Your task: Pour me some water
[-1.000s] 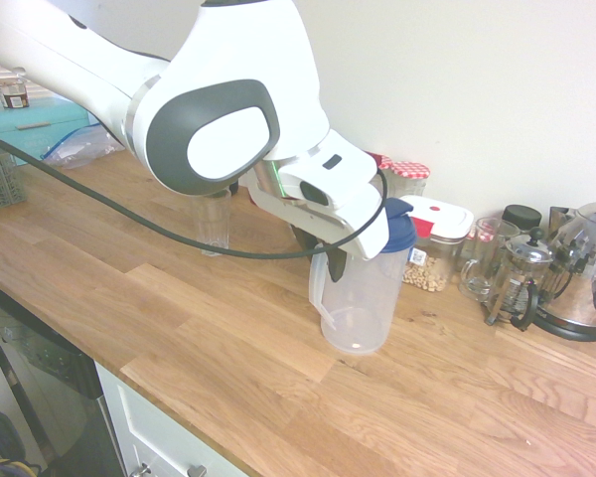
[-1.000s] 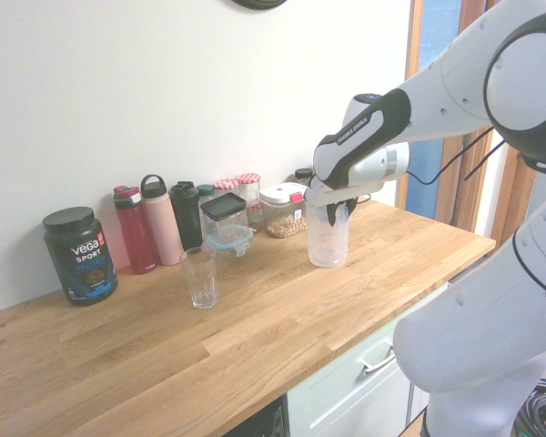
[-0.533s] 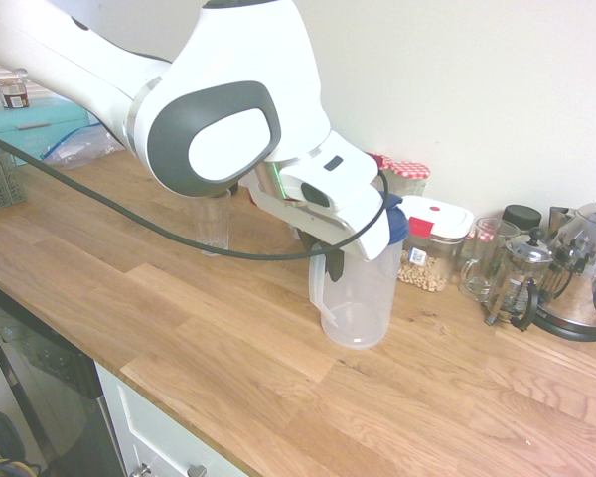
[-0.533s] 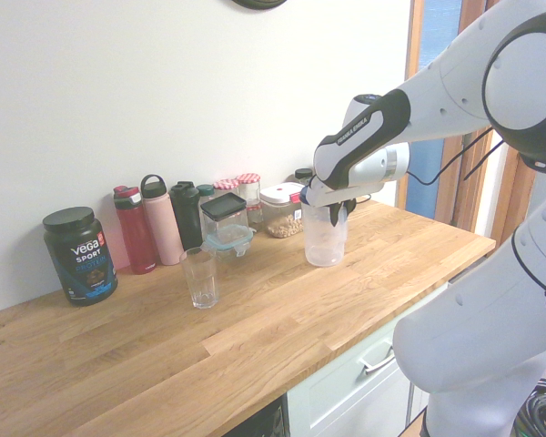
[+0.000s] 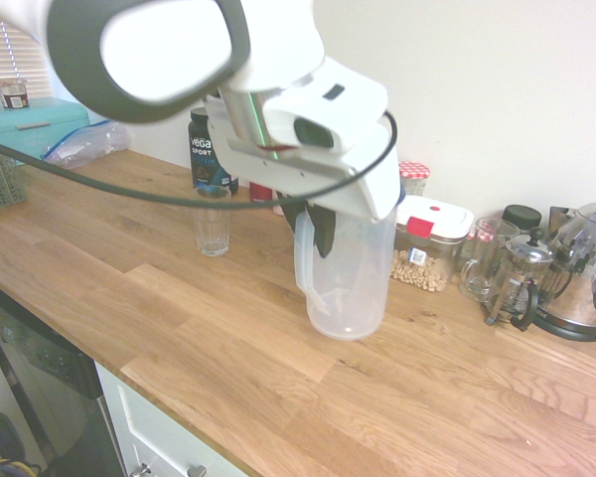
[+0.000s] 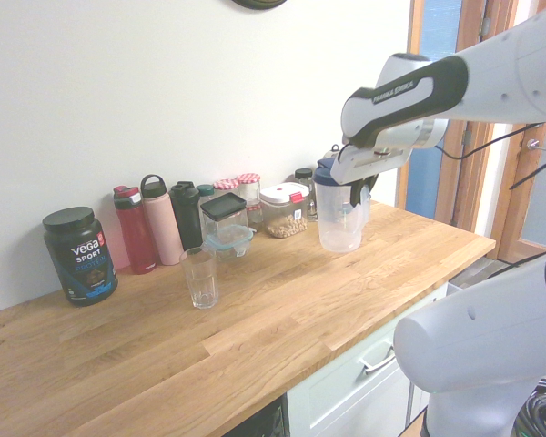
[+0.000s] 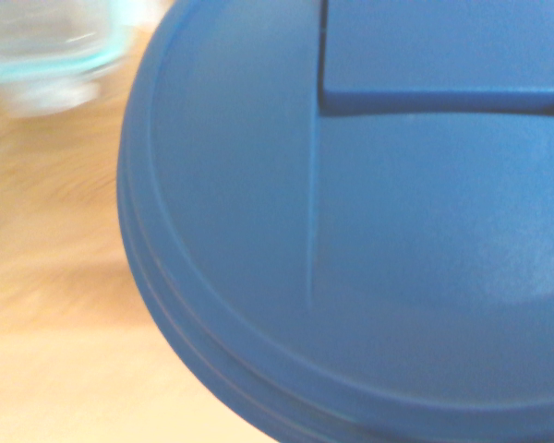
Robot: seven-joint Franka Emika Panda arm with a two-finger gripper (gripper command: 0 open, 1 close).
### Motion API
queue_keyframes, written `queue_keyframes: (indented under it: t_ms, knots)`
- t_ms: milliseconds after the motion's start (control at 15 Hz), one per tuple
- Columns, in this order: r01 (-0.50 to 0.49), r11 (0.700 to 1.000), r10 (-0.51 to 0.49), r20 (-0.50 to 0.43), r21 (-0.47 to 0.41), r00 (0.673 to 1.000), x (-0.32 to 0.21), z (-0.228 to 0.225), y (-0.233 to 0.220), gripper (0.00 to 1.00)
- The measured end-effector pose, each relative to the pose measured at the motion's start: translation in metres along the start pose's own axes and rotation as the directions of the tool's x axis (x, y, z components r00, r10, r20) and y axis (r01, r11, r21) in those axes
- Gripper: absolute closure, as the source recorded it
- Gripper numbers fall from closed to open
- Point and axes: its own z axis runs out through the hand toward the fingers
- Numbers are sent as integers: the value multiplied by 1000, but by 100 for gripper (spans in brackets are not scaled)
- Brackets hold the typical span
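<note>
Since our pincer [image 5: 314, 233] is clamped on the handle [image 5: 304, 263] of the jug [image 5: 350, 288], just beside the nut tub [image 5: 424, 260], we keep hold there, up high. We judge it stiff plastic, not fragile, poss. slippery, prob. bottom-heavy w/ water, tho we can't tell the fill. The glass [image 6: 201, 278], well apart from the tub, looks breakable.

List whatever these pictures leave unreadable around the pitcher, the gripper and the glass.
- Far side of the gripper's grip on the pitcher handle: hidden in the first exterior view by the near finger.
- Full lid: cut off by the wrist view's edge.
- Food container: blurred and cropped in the wrist view.
- Water level in the pitcher: too faint in the second exterior view.
</note>
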Motion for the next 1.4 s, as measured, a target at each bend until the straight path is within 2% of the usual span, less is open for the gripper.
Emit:
queue_keyframes:
  t_ms: [133,267,400,533,800,1133,1267,1400]
  knots:
    - [114,993,-114,30,25,993,1,-24,-6,100]
    - [234,971,-236,46,46,971,6,-25,-27,100]
    - [346,936,-351,84,69,933,13,-22,-49,100]
    - [451,888,-459,122,94,880,22,-26,-73,100]
    - [645,756,-654,169,109,738,12,-3,-122,100]
    - [842,539,-821,219,-11,528,-15,48,-190,100]
    - [884,463,-855,232,-63,465,-21,57,-209,100]
    - [908,409,-877,237,-91,419,-33,59,-230,100]
